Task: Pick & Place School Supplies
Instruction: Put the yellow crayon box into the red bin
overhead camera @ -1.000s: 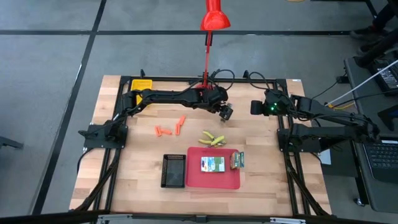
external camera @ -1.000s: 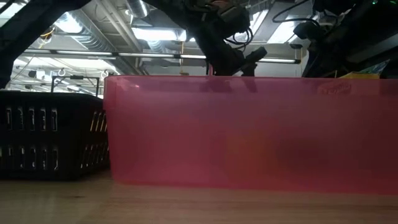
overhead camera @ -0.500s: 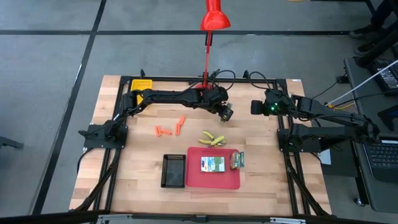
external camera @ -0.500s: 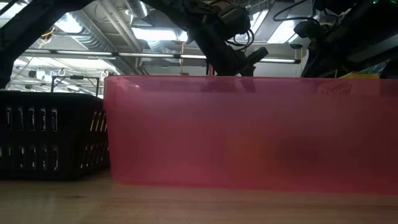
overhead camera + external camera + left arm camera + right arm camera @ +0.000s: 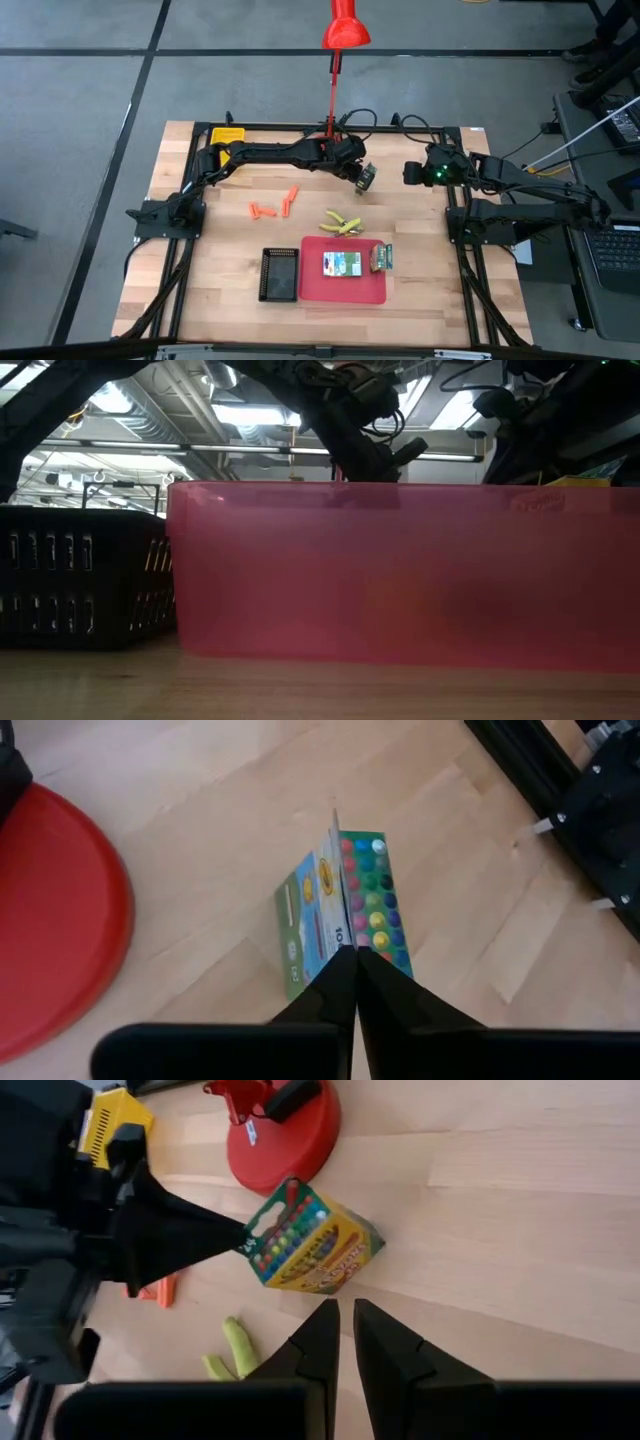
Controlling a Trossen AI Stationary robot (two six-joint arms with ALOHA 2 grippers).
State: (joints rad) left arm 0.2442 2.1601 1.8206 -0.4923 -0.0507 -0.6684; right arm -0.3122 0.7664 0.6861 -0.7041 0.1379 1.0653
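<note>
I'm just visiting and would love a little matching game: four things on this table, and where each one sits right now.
Things:
1. crayon box with the coloured dots
2. orange sticks
3. scissors-like tool
4. black basket

Places:
A. bare wood, just behind the red tray
B. pinched by its flap in the left gripper
C. bare wood toward the left arm's side
D. right beside the red tray

Pairs: 1-B, 2-C, 3-A, 4-D
</note>
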